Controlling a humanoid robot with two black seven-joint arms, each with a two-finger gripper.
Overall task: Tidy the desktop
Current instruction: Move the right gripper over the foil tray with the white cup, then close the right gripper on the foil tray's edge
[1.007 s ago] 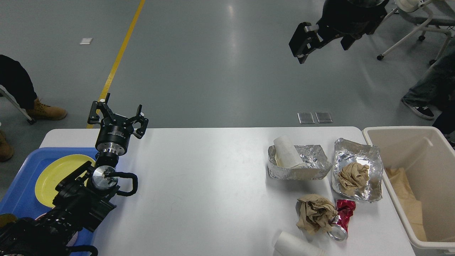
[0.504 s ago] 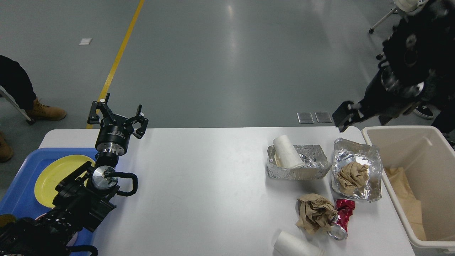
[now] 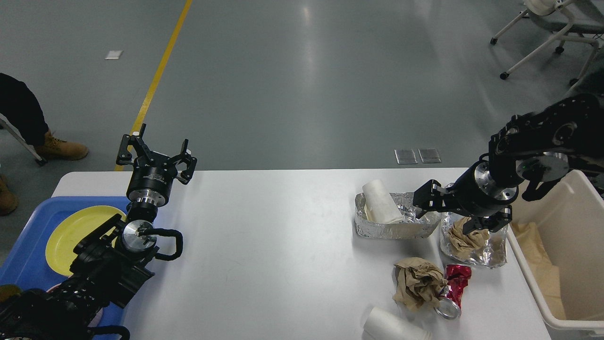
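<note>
Right gripper (image 3: 432,200) has dropped from high up to the foil trays (image 3: 396,229), jaws open, empty; left gripper (image 3: 156,153) unmoved, open. Trays hold cup (image 3: 380,202) and crumpled paper (image 3: 465,236).

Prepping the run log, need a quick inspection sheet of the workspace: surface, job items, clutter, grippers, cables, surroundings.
Surface: white desktop, middle bare.
Job items: two foil trays, one holding a white roll, one crumpled brown paper; loose paper wad, red can, white cup.
Clutter: nothing seen.
Grippers: left gripper open, empty; right gripper over the trays, state unclear.
Cables: black loop on left arm.
Surroundings: blue tray with yellow plate, beige bin, chair, boots.
</note>
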